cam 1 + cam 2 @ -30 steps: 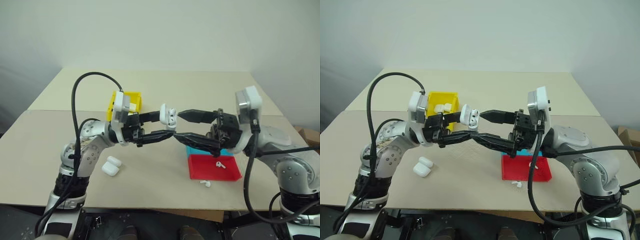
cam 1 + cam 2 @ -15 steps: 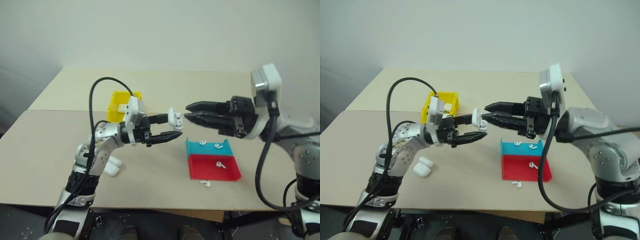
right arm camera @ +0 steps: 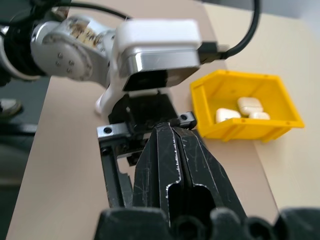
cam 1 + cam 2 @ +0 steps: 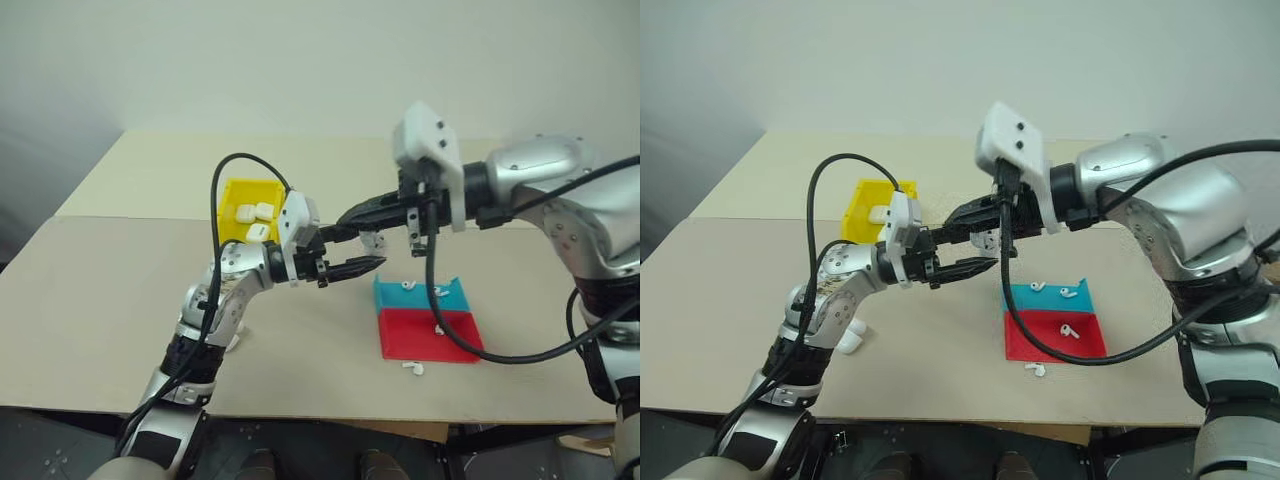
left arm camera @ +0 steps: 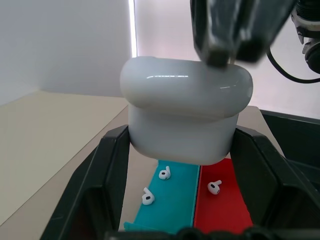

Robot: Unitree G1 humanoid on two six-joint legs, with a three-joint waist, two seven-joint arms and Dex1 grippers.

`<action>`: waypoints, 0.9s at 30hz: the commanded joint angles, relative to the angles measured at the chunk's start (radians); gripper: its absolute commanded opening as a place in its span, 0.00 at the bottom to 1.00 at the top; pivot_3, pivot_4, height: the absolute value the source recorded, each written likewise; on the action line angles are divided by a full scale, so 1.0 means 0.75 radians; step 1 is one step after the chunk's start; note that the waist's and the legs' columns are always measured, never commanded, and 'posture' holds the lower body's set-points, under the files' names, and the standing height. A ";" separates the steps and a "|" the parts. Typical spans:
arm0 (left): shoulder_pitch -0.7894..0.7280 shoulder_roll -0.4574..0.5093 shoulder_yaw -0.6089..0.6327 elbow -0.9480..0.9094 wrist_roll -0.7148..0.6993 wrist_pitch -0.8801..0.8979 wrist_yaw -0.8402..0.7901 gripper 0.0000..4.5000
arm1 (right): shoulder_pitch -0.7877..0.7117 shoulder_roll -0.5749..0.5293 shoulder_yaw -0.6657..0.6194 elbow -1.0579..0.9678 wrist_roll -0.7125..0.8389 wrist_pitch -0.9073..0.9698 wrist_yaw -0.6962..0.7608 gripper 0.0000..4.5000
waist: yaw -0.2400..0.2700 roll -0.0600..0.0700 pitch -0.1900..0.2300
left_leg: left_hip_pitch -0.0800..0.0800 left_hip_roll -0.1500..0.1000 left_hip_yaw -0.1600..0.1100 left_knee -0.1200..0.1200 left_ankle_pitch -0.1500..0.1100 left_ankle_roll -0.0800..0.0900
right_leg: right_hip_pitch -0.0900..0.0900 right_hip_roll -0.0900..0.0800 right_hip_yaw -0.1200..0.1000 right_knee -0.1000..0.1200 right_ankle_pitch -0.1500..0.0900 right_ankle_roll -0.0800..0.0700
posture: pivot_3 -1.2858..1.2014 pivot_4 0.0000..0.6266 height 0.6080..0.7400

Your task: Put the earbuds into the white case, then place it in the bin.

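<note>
Your left tool [image 5: 180, 200] clamps the white case [image 5: 185, 107], lid open, above the tray [image 4: 425, 320]; right tool [image 3: 175, 150], closed empty, presses its top. Earbuds [image 4: 437, 329] remain on the tray. Binning in the bin [image 4: 243, 205] remains.

White case [image 5: 185, 115], yellow bin [image 3: 240, 107], teal-red tray [image 4: 425, 318]

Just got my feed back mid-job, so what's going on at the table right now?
The left gripper is shut on the white case, holding it up over the table with its lid open. The right gripper, fingers shut, has its tips at the top of the case. The yellow bin already holds three white cases. Three earbuds lie in the teal and red tray, and one earbud lies on the table just in front of it.
</note>
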 commanded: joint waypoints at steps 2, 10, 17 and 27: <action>-0.002 0.010 0.048 -0.076 -0.020 -0.020 0.026 0.61 | -0.018 -0.036 0.045 0.026 -0.160 -0.097 0.097 0.01 | 0.001 0.000 0.000 | 0.000 0.000 0.000 0.001 0.000 0.000 | 0.000 0.000 0.000 0.001 0.000 0.000 | 0.52 0.24 1.00; 0.075 0.051 0.114 -0.170 -0.063 -0.001 0.078 0.61 | 0.032 -0.030 -0.166 0.076 -0.115 -0.036 0.082 0.01 | 0.001 0.001 0.000 | 0.000 0.000 -0.001 0.002 0.000 0.000 | 0.000 0.000 -0.001 0.002 0.000 0.000 | 0.52 0.24 1.00; 0.057 0.027 0.204 -0.190 0.019 0.015 0.343 0.61 | 0.176 0.070 -0.488 0.027 0.017 0.022 -0.120 0.01 | 0.001 0.000 0.000 | 0.001 0.000 -0.001 0.003 0.000 0.000 | 0.002 0.000 0.000 0.003 0.000 0.000 | 0.52 0.24 1.00; -0.184 -0.104 0.293 0.242 0.517 -0.055 1.218 0.61 | 0.571 0.158 -0.569 -0.269 -0.023 -0.011 -0.437 0.01 | 0.015 0.000 0.000 | 0.001 -0.002 -0.002 0.004 0.000 0.000 | 0.003 -0.001 -0.001 0.002 0.001 0.001 | 0.52 0.24 1.00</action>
